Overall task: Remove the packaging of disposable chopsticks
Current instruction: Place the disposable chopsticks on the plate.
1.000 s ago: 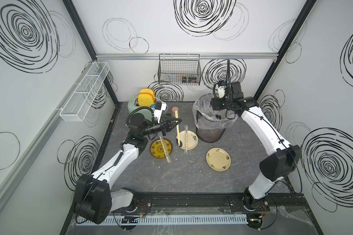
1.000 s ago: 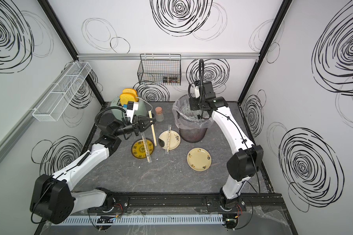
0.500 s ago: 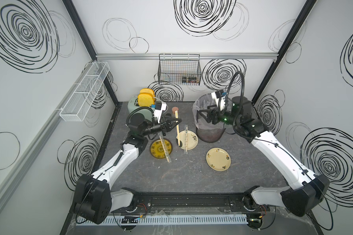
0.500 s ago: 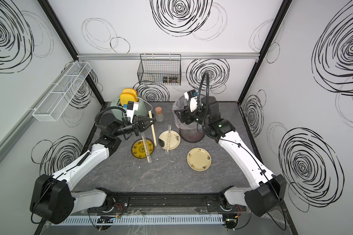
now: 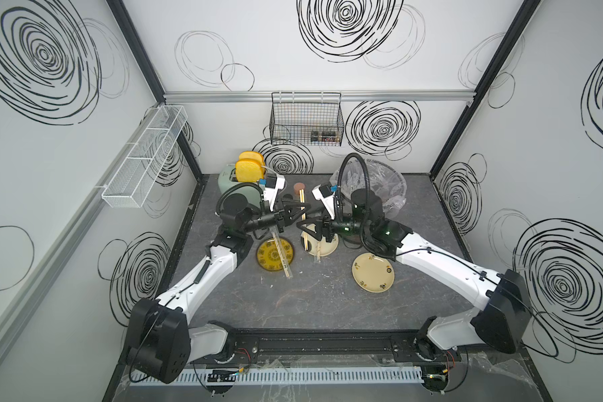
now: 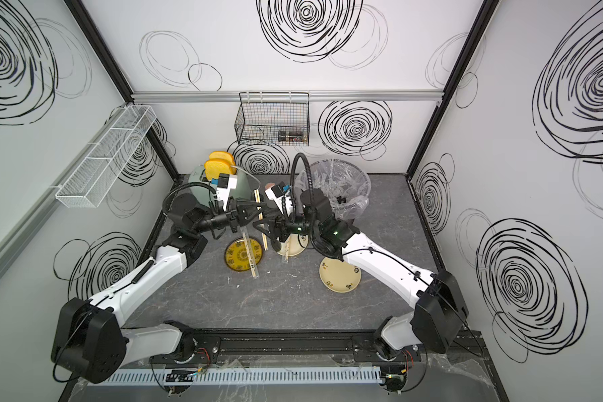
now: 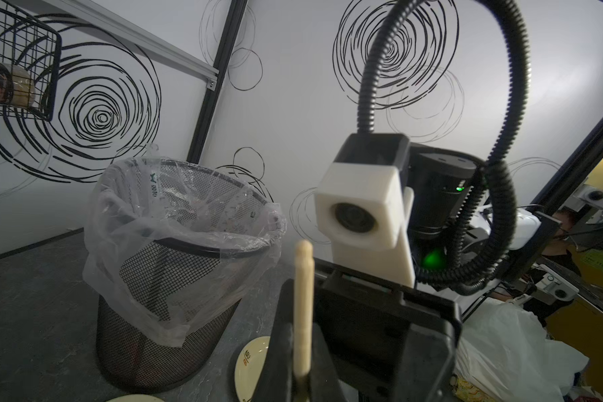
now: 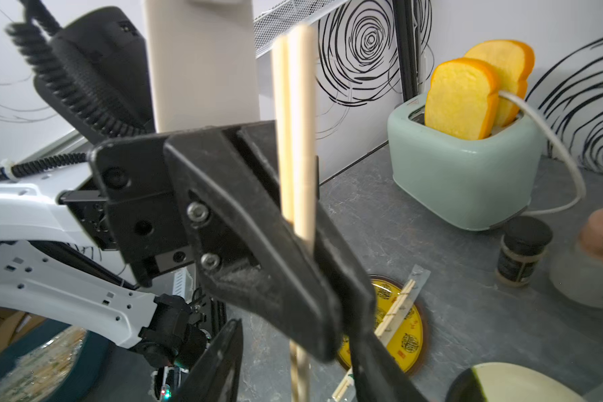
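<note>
Pale wooden chopsticks (image 8: 298,139) stand upright, clamped by the left gripper (image 5: 299,215), the right gripper (image 5: 306,222) flanking them with parted jaws.

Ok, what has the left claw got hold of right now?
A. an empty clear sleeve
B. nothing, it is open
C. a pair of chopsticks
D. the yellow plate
C: in a top view the left claw is shut on a pair of chopsticks, lifted clear of the plates, and the left wrist view shows the pale sticks pinched in its grip.
</note>
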